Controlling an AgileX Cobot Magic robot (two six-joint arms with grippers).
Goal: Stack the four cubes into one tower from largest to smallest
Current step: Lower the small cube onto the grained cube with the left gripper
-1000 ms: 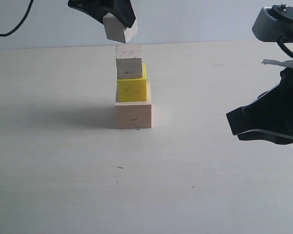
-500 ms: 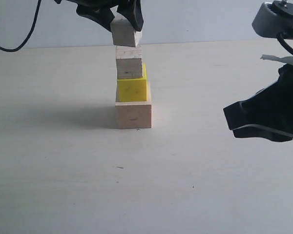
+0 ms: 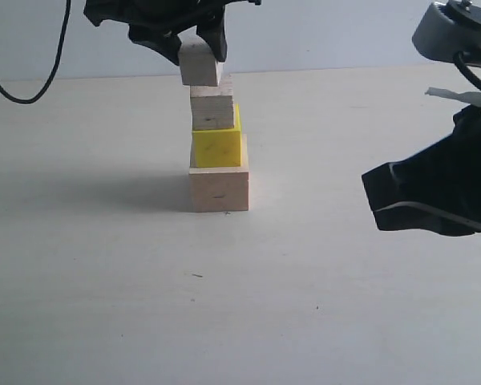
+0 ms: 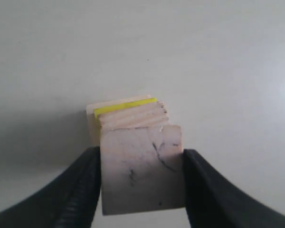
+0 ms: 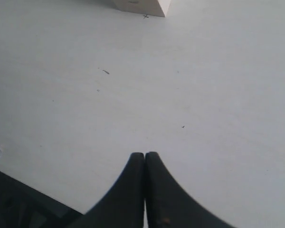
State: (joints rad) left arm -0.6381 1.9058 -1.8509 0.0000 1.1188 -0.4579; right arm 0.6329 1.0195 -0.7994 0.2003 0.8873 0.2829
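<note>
The left fingers [image 4: 80,190] clamp the smallest cube [image 4: 142,173] at its 9 and 3 o'clock faces, just at 12 o'clock of the medium cube [image 3: 212,111]; the right fingers [image 5: 133,180] are pressed together, empty.

A pale, matte tabletop [image 3: 88,321] fills most of the exterior view, dotted with small dark specks [image 3: 196,275]. Behind it rises a plain light grey-blue wall [image 3: 329,32]. Soft light leaves a faint shadow [image 3: 104,192] on it.

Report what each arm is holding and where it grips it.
The left jaws clamp the small bare-wood cube by two opposite side faces; the right jaws are shut on nothing.
</note>
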